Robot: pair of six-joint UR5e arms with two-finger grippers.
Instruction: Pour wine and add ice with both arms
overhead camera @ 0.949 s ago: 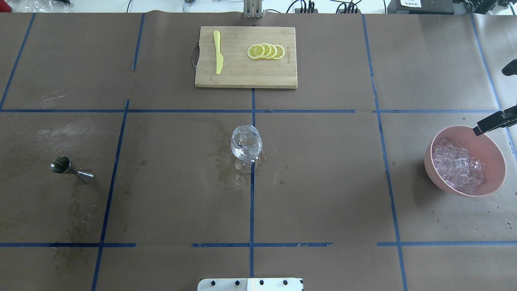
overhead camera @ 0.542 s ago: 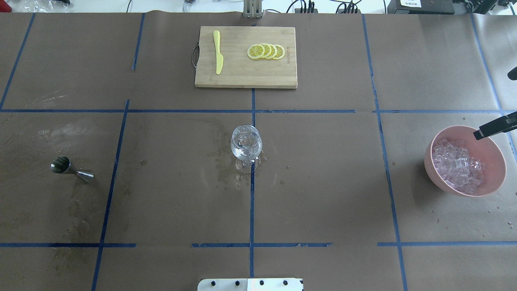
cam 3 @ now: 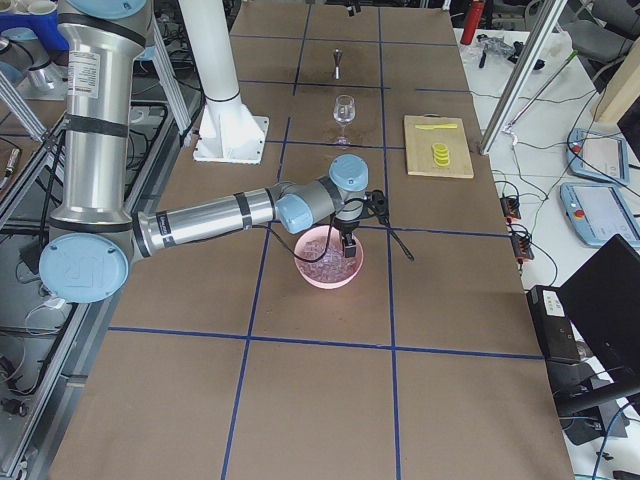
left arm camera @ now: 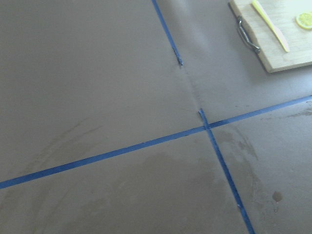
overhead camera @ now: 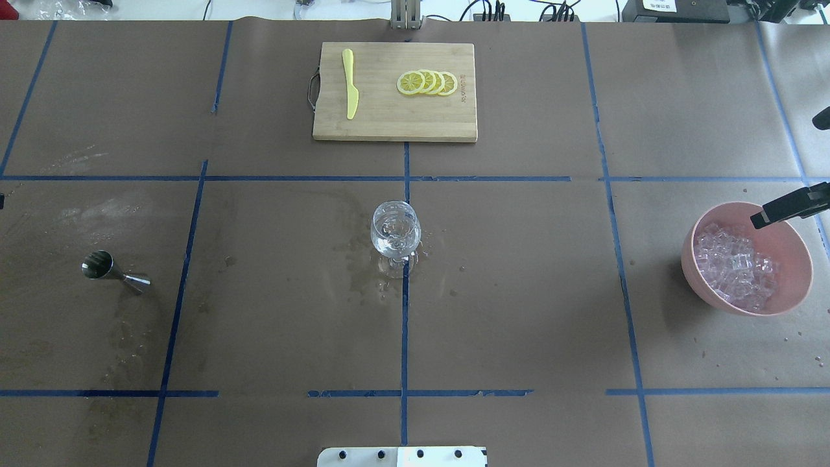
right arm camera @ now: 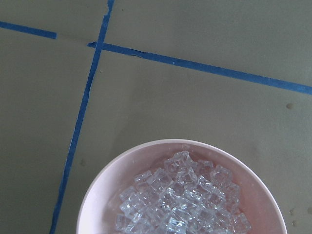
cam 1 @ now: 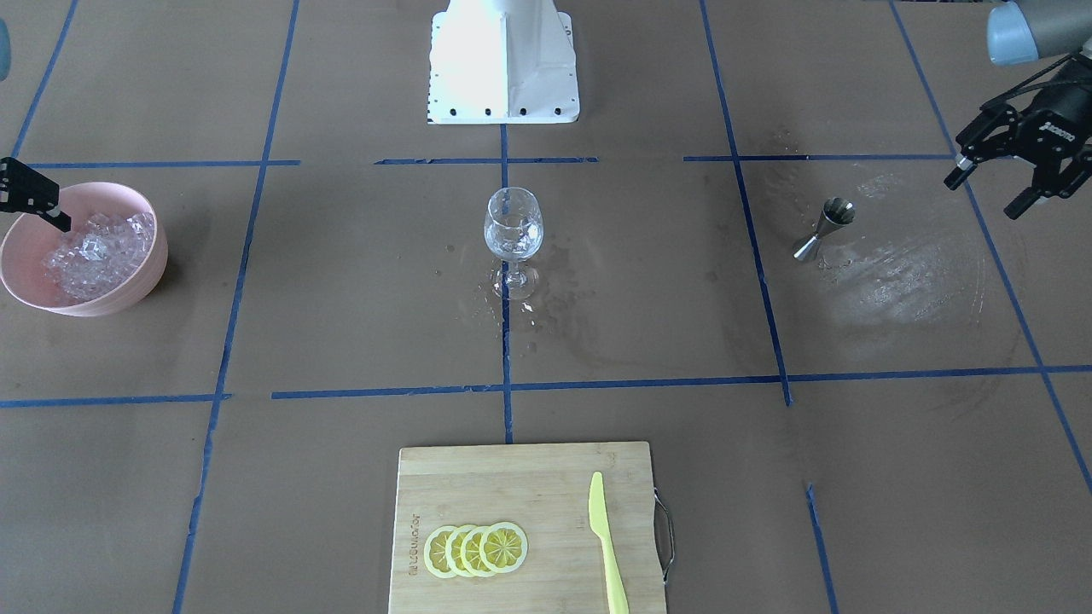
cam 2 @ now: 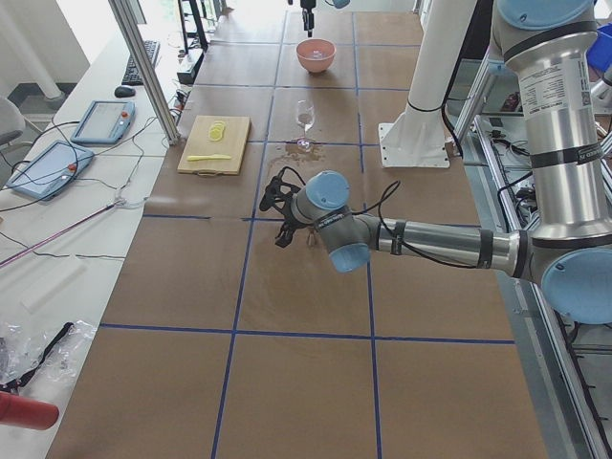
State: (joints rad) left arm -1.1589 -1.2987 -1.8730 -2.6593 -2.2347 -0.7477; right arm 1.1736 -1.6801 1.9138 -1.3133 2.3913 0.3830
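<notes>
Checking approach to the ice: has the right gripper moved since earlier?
Yes, slightly: the right gripper has edged leftward in the overhead view, further in over the pink bowl's rim.

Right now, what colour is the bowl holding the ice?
Pale pink bowl, clearest from overhead.

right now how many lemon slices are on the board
4 lemon slices, overlapping in one row on the cutting board, apart from the yellow knife; none seems hidden.

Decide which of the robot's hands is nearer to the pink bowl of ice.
Right. The right hand hangs over the bowl; the left hand is at the table's opposite end, past the metal measuring cup.
</notes>
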